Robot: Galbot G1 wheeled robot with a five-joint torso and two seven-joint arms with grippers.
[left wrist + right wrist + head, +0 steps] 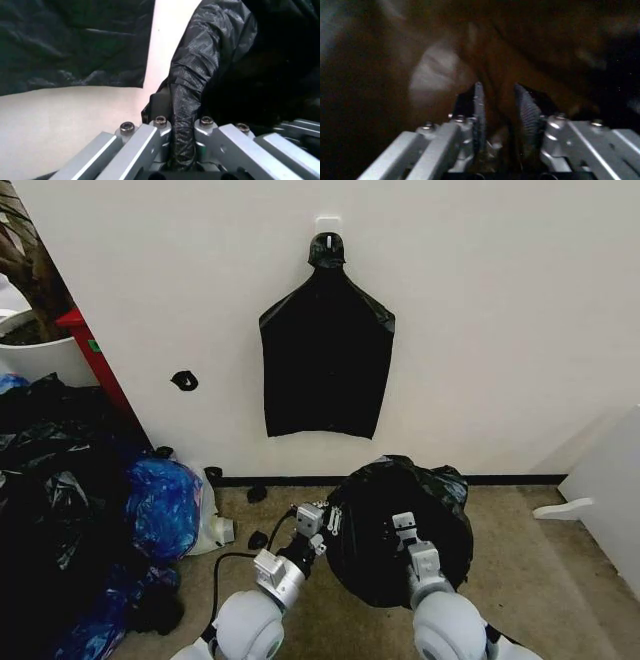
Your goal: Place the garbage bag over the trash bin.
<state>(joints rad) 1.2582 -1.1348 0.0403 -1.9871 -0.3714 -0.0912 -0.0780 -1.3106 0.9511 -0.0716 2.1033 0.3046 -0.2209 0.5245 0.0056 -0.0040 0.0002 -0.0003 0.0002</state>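
The garbage bag, crinkled glossy black plastic, is held up open above the floor by the wall, right in front of me. The trash bin is not in sight. My left gripper is at the bag's left edge. In the left wrist view a twisted fold of the garbage bag runs between its fingers, and the left gripper is shut on it. My right gripper is inside the open bag. In the right wrist view its ribbed pads stand close together with dark film between them, the right gripper slightly open.
A flat smooth black bag hangs from a wall hook above the garbage bag. A heap of black and blue bags fills the left floor, with a white plant pot behind it. A white panel stands at the right. Beige floor lies between.
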